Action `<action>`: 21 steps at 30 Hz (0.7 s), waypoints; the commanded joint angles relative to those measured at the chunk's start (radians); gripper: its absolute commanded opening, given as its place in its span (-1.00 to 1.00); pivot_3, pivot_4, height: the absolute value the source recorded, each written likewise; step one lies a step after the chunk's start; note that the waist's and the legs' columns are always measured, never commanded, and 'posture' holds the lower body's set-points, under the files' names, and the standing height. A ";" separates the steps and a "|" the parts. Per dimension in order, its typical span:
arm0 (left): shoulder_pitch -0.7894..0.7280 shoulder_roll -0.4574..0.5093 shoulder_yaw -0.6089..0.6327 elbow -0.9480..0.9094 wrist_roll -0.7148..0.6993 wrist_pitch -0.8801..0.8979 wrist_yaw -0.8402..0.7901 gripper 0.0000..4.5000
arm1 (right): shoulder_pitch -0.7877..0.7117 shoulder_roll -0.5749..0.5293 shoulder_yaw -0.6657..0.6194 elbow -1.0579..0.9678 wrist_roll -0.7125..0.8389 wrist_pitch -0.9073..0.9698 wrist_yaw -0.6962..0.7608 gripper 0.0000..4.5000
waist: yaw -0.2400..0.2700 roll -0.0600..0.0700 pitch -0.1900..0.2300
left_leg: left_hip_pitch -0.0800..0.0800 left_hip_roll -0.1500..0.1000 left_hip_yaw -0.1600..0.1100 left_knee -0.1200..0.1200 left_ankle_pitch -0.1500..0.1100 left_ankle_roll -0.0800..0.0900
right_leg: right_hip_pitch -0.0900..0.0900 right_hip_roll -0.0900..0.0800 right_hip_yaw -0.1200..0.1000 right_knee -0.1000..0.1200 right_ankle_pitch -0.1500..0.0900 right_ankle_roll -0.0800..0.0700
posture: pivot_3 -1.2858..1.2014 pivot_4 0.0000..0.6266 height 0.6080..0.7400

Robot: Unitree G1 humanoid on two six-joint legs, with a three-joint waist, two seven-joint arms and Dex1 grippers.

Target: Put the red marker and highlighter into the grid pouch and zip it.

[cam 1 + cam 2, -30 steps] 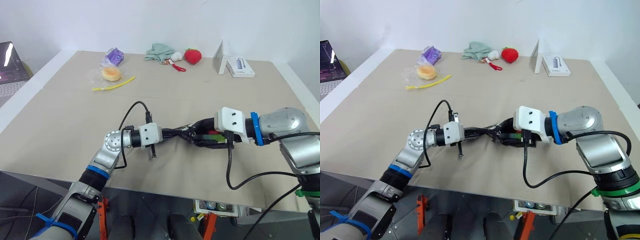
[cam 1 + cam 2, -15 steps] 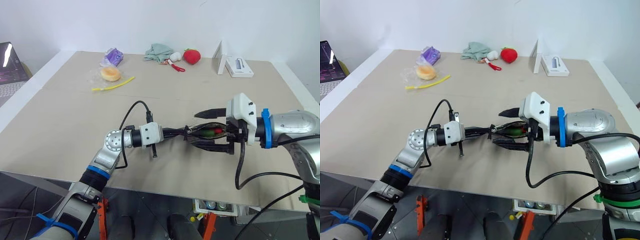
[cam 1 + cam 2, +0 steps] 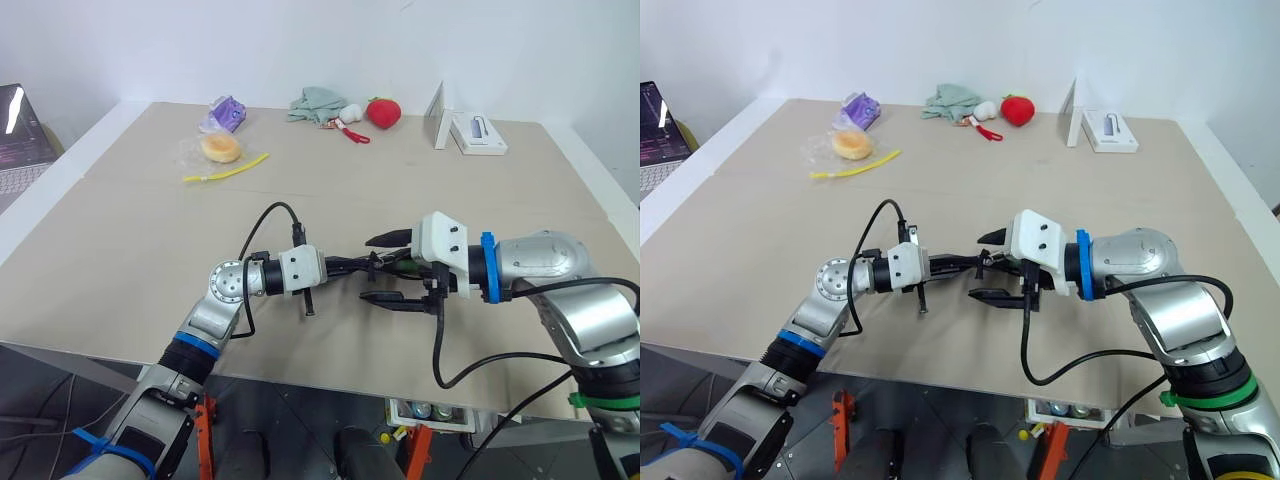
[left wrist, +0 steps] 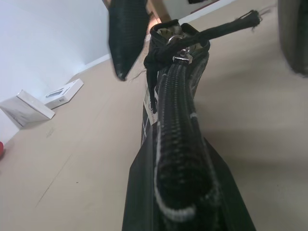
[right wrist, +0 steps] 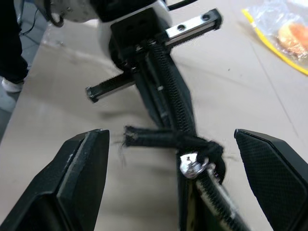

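Near the table's (image 3: 120,250) front edge, the grid pouch (image 4: 180,159) is held off the surface, long axis running left to right, pinched at its left end by the left gripper (image 3: 345,267). The right gripper (image 3: 385,270), spread wide, straddles its zipper pull (image 5: 192,165) and cord. A green sliver, apparently the highlighter (image 3: 408,266), peeks out in the left eye view.

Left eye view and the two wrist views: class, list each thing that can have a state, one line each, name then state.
left gripper: shut on the grid pouch's end, pouch held above the table.
right gripper: open, fingers either side of the pull cord.
grid pouch: zipper not fully closed, slider partway along the pouch.
pull cord: loose, not gripped.
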 commanded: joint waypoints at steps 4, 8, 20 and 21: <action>0.003 0.003 0.018 -0.048 -0.011 0.002 0.015 -1.00 | -0.043 0.018 -0.028 -0.005 0.017 -0.005 -0.004 -0.23 | 0.000 0.000 0.000 | 0.000 0.000 0.000 0.000 0.000 0.000 | 0.000 0.000 0.000 0.000 0.000 0.000 | 0.03 -0.52 0.89; 0.003 0.003 0.018 -0.049 -0.012 0.004 0.015 -1.00 | -0.044 0.021 -0.043 -0.008 0.032 0.008 -0.009 -0.96 | 0.000 0.000 0.000 | 0.000 0.000 0.000 0.000 0.000 0.000 | 0.000 0.000 0.000 0.000 0.000 0.000 | 0.03 -0.52 0.89; 0.007 0.003 0.017 -0.053 -0.011 0.008 0.016 -1.00 | -0.012 -0.078 -0.251 0.189 0.020 -0.031 -0.056 -0.96 | 0.001 0.000 0.000 | 0.000 0.000 0.000 0.000 0.000 0.000 | 0.000 0.000 0.000 0.000 0.000 0.000 | 0.03 -0.52 0.89; 0.007 0.003 0.017 -0.052 -0.011 0.007 0.016 -1.00 | -0.006 -0.092 -0.267 0.209 0.015 -0.040 -0.058 -0.96 | 0.001 0.000 0.000 | 0.000 0.000 0.000 0.000 0.000 0.000 | 0.000 0.000 0.000 0.000 0.000 0.000 | 0.03 -0.52 0.89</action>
